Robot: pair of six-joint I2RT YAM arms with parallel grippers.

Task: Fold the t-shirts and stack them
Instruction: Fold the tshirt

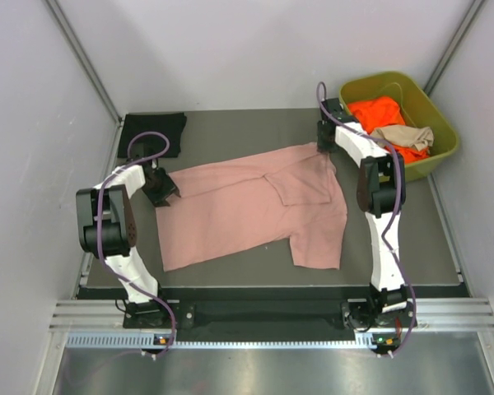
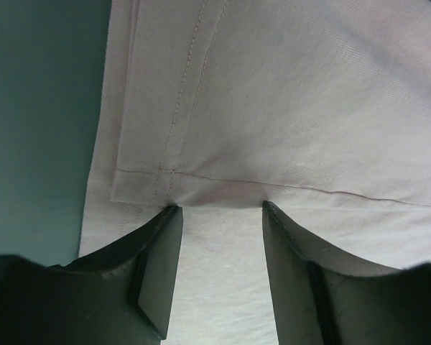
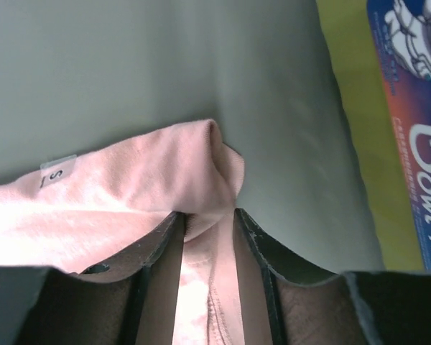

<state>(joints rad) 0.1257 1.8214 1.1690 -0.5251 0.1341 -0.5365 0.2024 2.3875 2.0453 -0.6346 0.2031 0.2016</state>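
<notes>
The dark grey table (image 1: 230, 136) stands between pale walls, and the pink t-shirt (image 1: 255, 214) is spread across its middle. At the shirt's left hem the left gripper (image 2: 219, 215) has its jaws about half apart, with flat cloth between them and nothing pinched. At the shirt's far right corner the right gripper (image 3: 208, 219) has a raised fold between part-open jaws. There is bare table behind the shirt and in front of it. Behind its left end lies a black t-shirt (image 1: 152, 130). Behind its right end, an olive bin (image 1: 432, 167) holds an orange t-shirt (image 1: 377, 111) and a tan t-shirt (image 1: 403, 136).

bin label (image 3: 411, 144) cropped, orange shirt (image 1: 377, 109) half buried
</notes>
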